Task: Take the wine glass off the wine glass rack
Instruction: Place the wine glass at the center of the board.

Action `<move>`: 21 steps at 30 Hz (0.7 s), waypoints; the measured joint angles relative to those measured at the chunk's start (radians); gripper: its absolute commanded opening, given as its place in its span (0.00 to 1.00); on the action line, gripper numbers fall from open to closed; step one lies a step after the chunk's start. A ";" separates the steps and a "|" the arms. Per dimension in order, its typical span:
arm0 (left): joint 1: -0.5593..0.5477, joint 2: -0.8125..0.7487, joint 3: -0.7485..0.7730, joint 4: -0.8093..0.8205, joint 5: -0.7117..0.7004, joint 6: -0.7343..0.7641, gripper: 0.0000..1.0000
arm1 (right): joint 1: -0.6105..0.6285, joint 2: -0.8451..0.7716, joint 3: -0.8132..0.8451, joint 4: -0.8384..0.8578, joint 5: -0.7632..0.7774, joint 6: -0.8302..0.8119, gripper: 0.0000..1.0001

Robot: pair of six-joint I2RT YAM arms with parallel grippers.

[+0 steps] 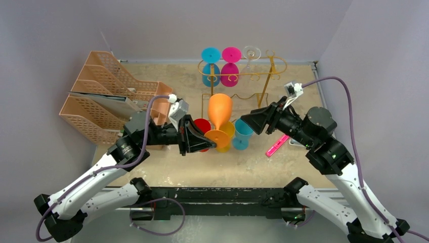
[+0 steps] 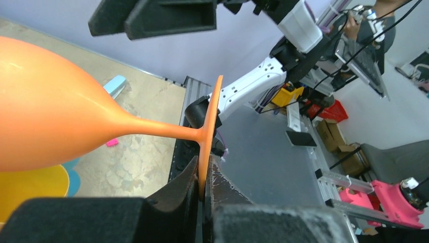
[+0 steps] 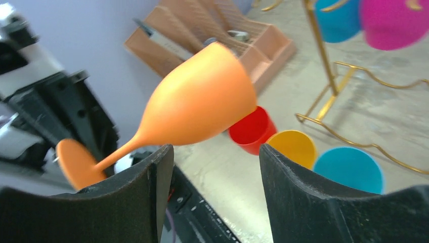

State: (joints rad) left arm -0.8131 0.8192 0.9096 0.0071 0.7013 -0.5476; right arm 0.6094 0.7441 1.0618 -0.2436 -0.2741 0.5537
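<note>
An orange wine glass hangs in the air in front of the gold wire wine glass rack, off its hooks, bowl toward the rack. My left gripper is shut on the rim of its flat foot; in the left wrist view the foot's edge is pinched between the pads at the gripper, and the bowl reaches left. My right gripper is open just right of the glass, touching nothing. In the right wrist view the glass lies beyond the gripper, not between the fingers.
Blue, magenta and clear glasses hang on the rack. Red, yellow and blue glasses stand on the table under the orange one. Peach mesh file trays sit at the left. A pink object lies at the right.
</note>
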 measured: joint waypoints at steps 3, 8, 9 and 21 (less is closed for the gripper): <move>0.000 -0.003 0.000 -0.041 0.008 0.043 0.00 | 0.000 0.001 0.000 -0.053 0.115 0.009 0.67; 0.000 -0.019 -0.009 -0.118 0.003 0.104 0.00 | 0.000 0.009 0.000 -0.134 0.259 0.035 0.69; 0.000 -0.026 -0.009 -0.135 -0.003 0.116 0.00 | 0.000 0.011 -0.002 -0.139 0.269 0.039 0.69; 0.000 -0.136 -0.027 -0.280 -0.034 0.245 0.00 | 0.000 0.108 0.049 -0.162 0.169 0.065 0.72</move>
State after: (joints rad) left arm -0.8131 0.6830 0.8822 -0.2733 0.6674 -0.3027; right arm 0.6094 0.8520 1.1107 -0.4057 -0.1047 0.6186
